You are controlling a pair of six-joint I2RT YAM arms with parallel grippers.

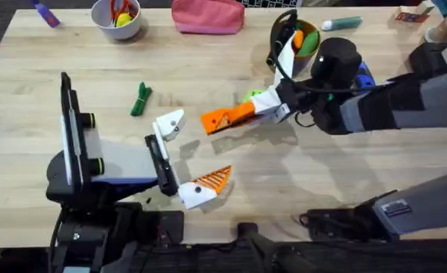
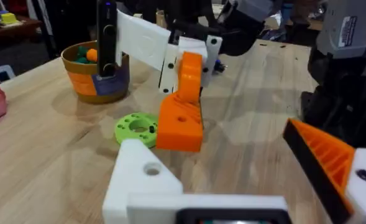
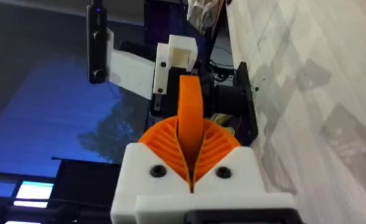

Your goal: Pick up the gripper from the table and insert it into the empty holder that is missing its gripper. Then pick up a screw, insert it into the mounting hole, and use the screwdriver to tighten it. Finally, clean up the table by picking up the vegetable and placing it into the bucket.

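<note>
A: Which step?

B: Step one, the insertion. Left gripper [image 1: 187, 155] is spread wide and holds nothing. One of its blocks carries an orange finger; the other is the bare holder [image 1: 170, 125].

A: And the part?

B: The gripper [image 1: 223, 119] is off the table, pinched in the right gripper [image 1: 257, 108], whose ribbed pads [image 3: 164, 143] are closed on it. Its tip sits just beside the holder, apart from it.

A: Next move?

B: My read: line the wedge up with the holder's slot, then push in straight. A tilted approach would likely jam.

A: Rest of the task?

B: Not yet begun. The vegetable [image 1: 140, 98] lies on the table [image 1: 71, 53] beyond the holder. The bucket [image 1: 295, 38] is at the far side, and the screwdriver [image 1: 365, 76] is partly behind the right arm. Can't spot a screw.

A: Surface, room?

B: Pale wood planks with a green disc [image 2: 136, 127] on them. White bowl [image 1: 117, 17] and pink pouch [image 1: 208, 15] at the back edge. The room behind is dark, cluttered.
</note>
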